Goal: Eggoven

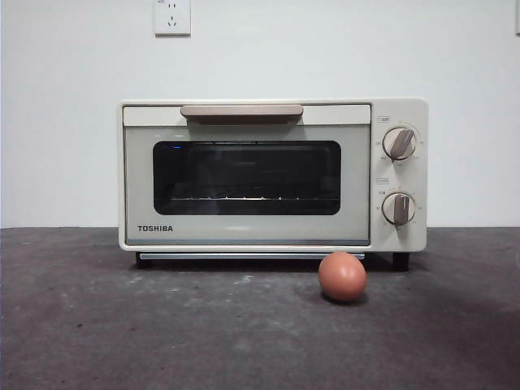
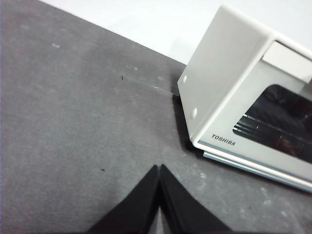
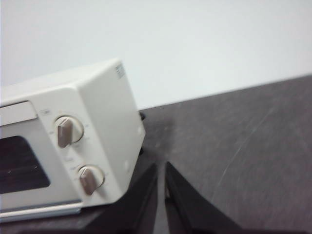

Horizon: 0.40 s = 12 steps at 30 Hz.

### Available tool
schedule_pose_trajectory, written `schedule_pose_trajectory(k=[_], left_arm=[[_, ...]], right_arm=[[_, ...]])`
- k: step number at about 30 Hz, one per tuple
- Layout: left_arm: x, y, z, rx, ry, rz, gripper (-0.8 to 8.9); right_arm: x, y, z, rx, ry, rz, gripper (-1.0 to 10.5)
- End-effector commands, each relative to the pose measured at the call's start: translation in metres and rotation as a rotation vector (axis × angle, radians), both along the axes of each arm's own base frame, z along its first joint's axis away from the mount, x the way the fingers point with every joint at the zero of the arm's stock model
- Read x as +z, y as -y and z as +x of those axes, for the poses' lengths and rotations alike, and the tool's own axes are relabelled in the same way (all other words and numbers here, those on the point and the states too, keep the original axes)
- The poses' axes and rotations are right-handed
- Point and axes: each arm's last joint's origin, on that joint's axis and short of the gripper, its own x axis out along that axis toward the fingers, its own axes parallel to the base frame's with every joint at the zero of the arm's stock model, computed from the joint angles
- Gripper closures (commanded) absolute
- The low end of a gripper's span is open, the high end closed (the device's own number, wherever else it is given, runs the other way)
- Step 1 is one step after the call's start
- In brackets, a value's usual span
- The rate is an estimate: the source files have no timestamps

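Note:
A cream TOSHIBA toaster oven point(image 1: 272, 175) stands at the back of the dark table, its dark glass door shut, two knobs on its right side. A small reddish-brown egg point(image 1: 342, 277) lies on the table just in front of the oven, below the knobs. Neither gripper shows in the front view. My left gripper point(image 2: 159, 168) is shut and empty above the table, off the oven's TOSHIBA corner point(image 2: 243, 112). My right gripper point(image 3: 161, 167) is shut and empty beside the oven's knob end point(image 3: 73, 146). The egg is hidden in both wrist views.
The grey table point(image 1: 122, 325) stretches in front of and beside the oven. A white wall with a power socket point(image 1: 172, 16) stands behind it.

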Motion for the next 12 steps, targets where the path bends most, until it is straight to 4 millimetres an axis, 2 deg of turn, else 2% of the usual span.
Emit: schedule_pose_trajectory(k=[1,7,12], left_arm=[[0.011,0.0,-0.003,-0.005,0.005,-0.059,8.06],[0.048,0.002,-0.01,-0.048,0.018,-0.061,8.06],[0.078,0.005,-0.009,-0.159,-0.025,0.006,8.06]], right_arm=[[0.015,0.0,-0.005,0.008,-0.007,0.088,9.4],[0.047,-0.001,-0.013,0.015,-0.042,0.085,9.4],[0.077,-0.004,-0.012,0.12,-0.117,0.053,9.4]])
